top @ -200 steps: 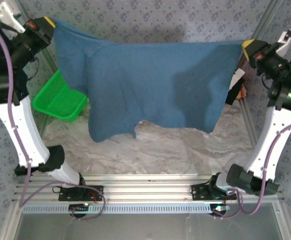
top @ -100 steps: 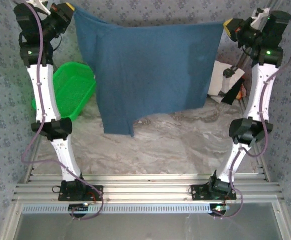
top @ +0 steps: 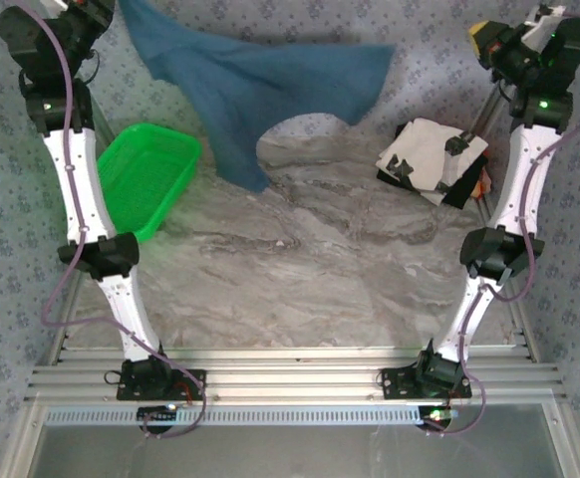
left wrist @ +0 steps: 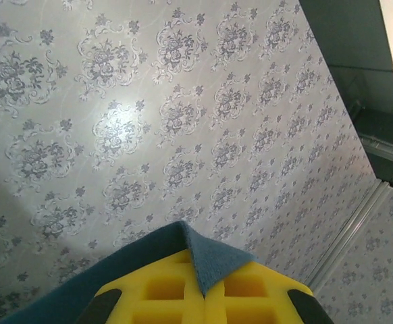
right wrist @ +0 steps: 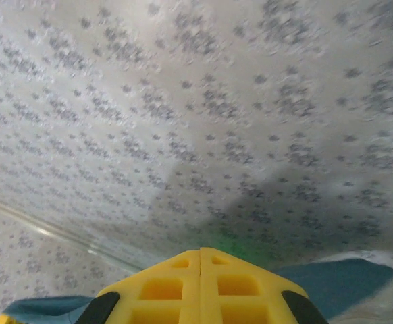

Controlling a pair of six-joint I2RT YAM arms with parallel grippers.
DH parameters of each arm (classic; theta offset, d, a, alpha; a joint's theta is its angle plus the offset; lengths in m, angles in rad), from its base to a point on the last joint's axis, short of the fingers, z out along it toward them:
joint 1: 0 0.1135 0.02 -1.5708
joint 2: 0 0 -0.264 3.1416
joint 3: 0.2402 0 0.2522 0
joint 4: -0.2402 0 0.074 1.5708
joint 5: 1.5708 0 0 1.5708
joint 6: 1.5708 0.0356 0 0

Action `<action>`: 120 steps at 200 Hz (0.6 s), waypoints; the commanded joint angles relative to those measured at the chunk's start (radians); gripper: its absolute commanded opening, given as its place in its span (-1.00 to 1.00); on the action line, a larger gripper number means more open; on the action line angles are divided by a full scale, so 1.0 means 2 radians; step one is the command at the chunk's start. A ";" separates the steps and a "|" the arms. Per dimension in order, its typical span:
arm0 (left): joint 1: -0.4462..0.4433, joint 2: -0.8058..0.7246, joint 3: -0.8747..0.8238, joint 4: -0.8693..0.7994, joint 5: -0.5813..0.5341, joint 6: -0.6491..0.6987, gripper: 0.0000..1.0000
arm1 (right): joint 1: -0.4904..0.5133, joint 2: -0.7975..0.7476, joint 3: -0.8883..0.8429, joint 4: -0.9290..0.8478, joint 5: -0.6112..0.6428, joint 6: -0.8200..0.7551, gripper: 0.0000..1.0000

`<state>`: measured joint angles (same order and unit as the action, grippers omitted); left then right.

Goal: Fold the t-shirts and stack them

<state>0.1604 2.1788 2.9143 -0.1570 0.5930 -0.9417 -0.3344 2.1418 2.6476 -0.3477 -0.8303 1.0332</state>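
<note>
1. My left gripper (left wrist: 206,287), raised at the far left corner. The yellow fingers are closed on a corner of the dusty-blue t-shirt (left wrist: 206,253), and the cloth laps over the fingertips.
2. The dusty-blue t-shirt (top: 260,80), seen from overhead. It hangs from that grip and spreads rightward along the far side of the marbled table (top: 300,269). One tail droops just beside the green mesh basket (top: 150,179).
3. My right gripper (right wrist: 200,260), raised at the far right corner. The fingers are pressed together with no gap. Blue cloth shows low on either side of them. From overhead, though, the shirt's right end lies well apart from this gripper, so it is probably holding nothing.
4. The folded t-shirts (top: 425,159). They form a stack at the table's far right, and the top one is white with black patches. The stack lies near my right arm and apart from the blue shirt.
</note>
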 commanded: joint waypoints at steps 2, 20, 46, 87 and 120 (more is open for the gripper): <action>0.005 -0.022 0.016 -0.052 0.041 0.075 -1.00 | -0.009 -0.054 -0.073 -0.009 -0.002 -0.058 -1.00; -0.015 -0.023 0.030 -0.209 0.031 0.184 -1.00 | -0.006 -0.106 -0.177 -0.038 0.011 -0.124 -1.00; -0.049 -0.028 0.004 -0.308 0.032 0.226 -1.00 | 0.001 -0.174 -0.353 -0.004 0.017 -0.141 -1.00; -0.087 -0.026 -0.006 -0.383 0.007 0.262 -1.00 | 0.078 -0.206 -0.476 -0.064 0.025 -0.213 -0.62; -0.100 -0.036 -0.011 -0.389 0.001 0.263 -1.00 | 0.119 -0.225 -0.573 -0.031 0.051 -0.207 -0.18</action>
<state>-0.0334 2.1696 2.8868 -0.9012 0.6113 -0.4591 -0.1299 1.7596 1.6104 -0.4324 -0.7685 0.6521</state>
